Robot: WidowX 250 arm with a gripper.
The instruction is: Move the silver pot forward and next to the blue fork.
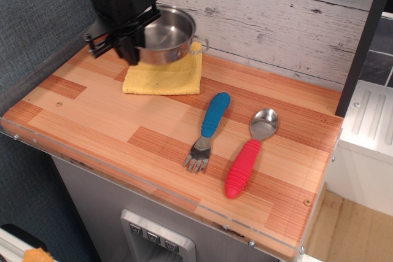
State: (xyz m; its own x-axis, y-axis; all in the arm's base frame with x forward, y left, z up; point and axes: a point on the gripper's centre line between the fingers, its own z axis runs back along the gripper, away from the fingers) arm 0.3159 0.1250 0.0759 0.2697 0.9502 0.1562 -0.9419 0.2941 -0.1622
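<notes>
The silver pot [169, 34] hangs in the air above the yellow cloth [163, 77] at the back left of the wooden table, tilted a little. My black gripper [131, 44] is shut on the pot's left rim, with one wire handle sticking out on the right side. The blue fork [208, 128] lies near the table's middle, tines toward the front edge, well apart from the pot.
A red-handled silver spoon [250, 149] lies just right of the fork. The wooden table [116, 133] ends at a clear front edge. A grey plank wall [276, 16] rises behind, and a blue wall stands at the left.
</notes>
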